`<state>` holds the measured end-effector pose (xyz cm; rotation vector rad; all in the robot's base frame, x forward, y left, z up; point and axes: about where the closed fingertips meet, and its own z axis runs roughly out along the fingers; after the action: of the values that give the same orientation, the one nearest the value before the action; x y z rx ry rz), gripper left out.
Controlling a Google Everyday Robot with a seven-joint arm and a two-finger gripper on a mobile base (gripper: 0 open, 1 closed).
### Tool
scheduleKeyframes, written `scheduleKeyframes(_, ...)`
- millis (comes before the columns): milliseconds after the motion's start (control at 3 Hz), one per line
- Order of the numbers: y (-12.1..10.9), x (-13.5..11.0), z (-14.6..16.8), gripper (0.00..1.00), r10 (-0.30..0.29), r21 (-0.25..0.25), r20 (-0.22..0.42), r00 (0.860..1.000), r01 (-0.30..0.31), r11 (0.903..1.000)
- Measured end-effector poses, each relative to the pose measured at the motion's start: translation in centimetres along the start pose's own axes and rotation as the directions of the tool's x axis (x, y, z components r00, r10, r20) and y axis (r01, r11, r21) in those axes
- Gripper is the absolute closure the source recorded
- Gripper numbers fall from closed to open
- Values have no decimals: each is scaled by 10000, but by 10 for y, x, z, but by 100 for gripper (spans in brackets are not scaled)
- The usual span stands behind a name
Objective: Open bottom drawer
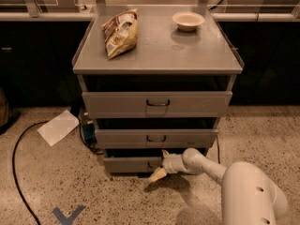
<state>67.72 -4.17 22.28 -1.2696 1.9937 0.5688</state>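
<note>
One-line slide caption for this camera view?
Gripper at the front of the bottom drawer; snack bag and bowl on the cabinet top.

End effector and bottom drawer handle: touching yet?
Cannot tell. The camera view shows the end effector overlapping the bottom drawer at its front centre, hiding any contact or gap.

The table (187,55) carries a bag (120,33) at upper left and a bowl (188,20) at upper right. Paper (58,127) and a cable (13,168) lie on the floor (258,135), left. The gripper (161,164), fingers spread, hangs low centre.
</note>
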Motion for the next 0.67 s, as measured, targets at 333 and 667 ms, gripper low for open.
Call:
scheduleKeyframes(333, 0, 0, 0, 0, 0, -1, 0, 10000, 0, 10000)
scheduleKeyframes(667, -9, 1, 12, 0, -67, -95, -148, 9999, 66, 9999)
